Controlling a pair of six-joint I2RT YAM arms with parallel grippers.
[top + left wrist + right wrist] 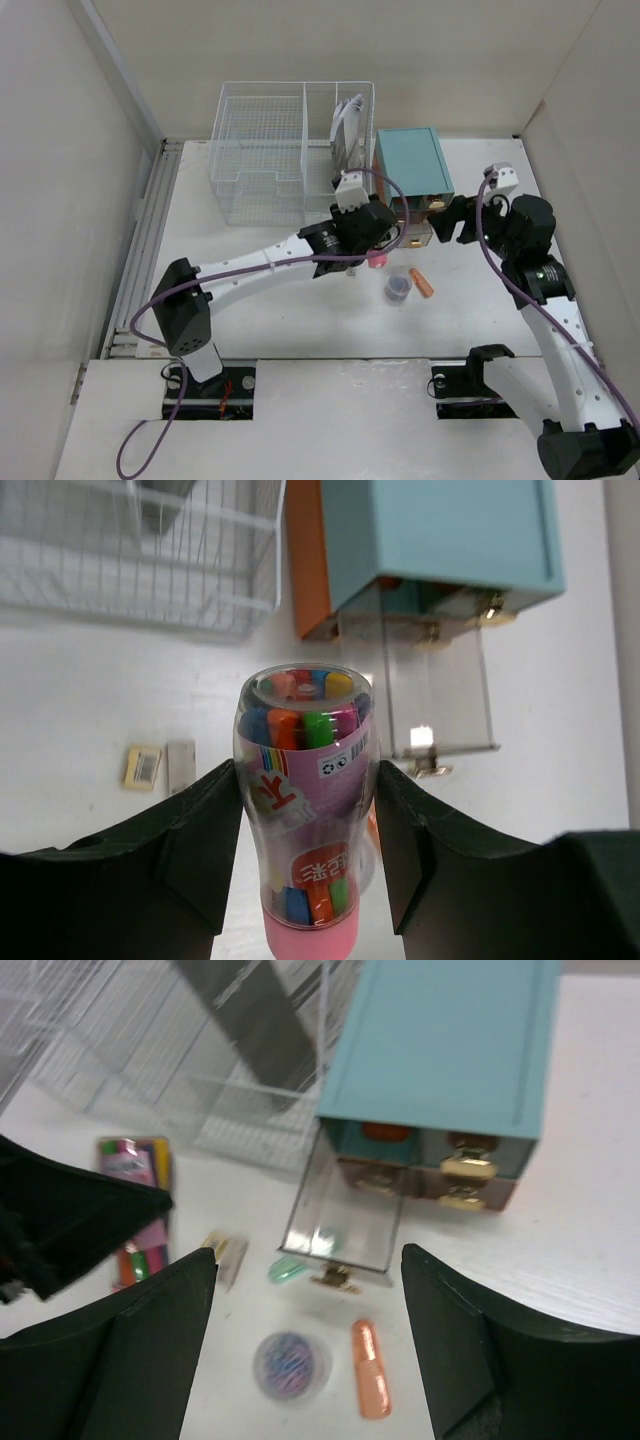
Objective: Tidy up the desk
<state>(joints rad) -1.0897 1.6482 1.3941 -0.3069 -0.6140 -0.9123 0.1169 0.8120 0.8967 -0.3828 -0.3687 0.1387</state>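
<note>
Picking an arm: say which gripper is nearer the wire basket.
Left. The left gripper is just in front of the wire basket; the right gripper is farther right, by the teal box.

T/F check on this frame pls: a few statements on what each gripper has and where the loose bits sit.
1. The left gripper is shut on the marker jar. True.
2. The orange tube lies on the desk beside the paper-clip tub. True.
3. The right gripper holds the orange tube. False: its jaws stand open with nothing between them.
4. One clear drawer of the teal drawer box is pulled out. True.
5. The paper-clip tub sits inside the clear drawer. False: it stands on the desk, just in front of that drawer.
</note>
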